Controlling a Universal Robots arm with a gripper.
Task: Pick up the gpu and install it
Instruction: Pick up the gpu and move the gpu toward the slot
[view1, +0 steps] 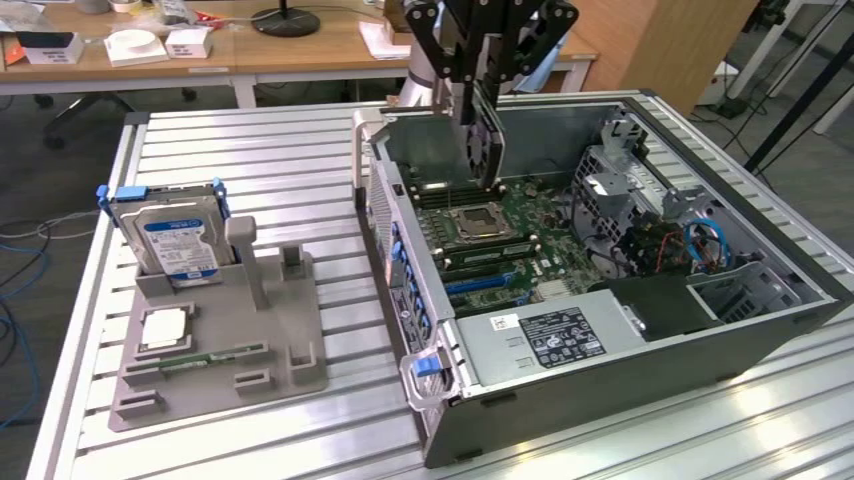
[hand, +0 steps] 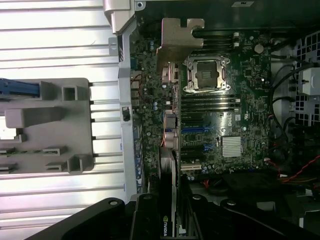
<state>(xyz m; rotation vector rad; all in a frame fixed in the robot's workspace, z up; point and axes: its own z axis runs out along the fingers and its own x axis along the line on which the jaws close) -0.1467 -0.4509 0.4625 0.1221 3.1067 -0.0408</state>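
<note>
The gpu (view1: 486, 150) is gripped upright between the closed-in fingers of the gripper (view1: 478, 95), hung inside the open top of the computer case (view1: 747, 330), over the motherboard (view1: 521, 250) and close to the CPU socket (view1: 478, 222). Its silver bracket (hand: 177, 42) is seen at the end away from the gripper. A grey fixture (view1: 220, 350) carrying a hard drive (view1: 174, 240) is noted beside the case, on the exterior view's left.

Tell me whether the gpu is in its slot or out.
Out: the gripper holds the gpu on edge above the motherboard, not seated in any slot.
</note>
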